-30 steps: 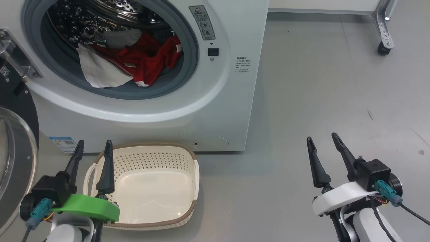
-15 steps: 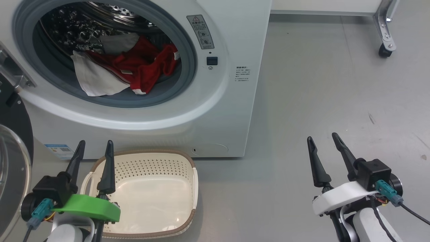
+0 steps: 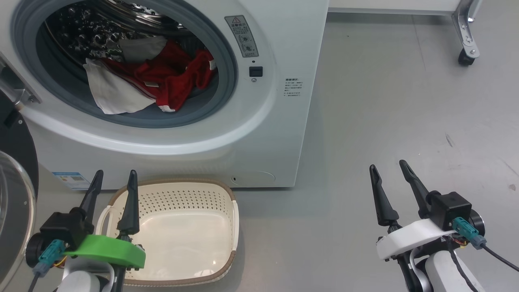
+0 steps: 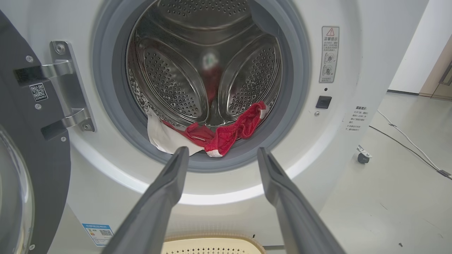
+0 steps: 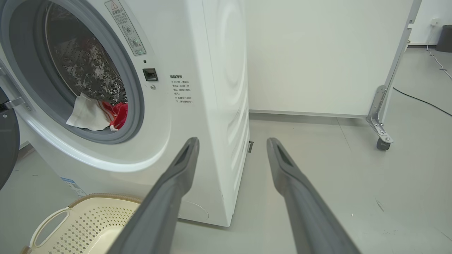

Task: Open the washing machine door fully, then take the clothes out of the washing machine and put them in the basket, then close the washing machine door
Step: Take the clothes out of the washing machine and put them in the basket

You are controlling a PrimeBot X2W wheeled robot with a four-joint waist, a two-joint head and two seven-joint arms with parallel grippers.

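Change: head view shifted slightly, things unmoved | washing machine door (image 3: 16,150) swung open | clothes (image 3: 162,79) at washing machine (image 3: 279,129) mouth, basket (image 3: 182,231) empty below | left gripper (image 3: 115,173), right gripper (image 3: 387,164) spread, empty | unloading not begun

L gripper (image 3: 115,173) sits low at left, jaws wide apart and empty, fingers pointing straight up the head view, green bracket (image 3: 107,251) on its wrist. R gripper (image 3: 387,165) sits low at right, jaws equally spread and empty, fingers leaning slightly left, white bracket (image 3: 407,237) on its wrist.
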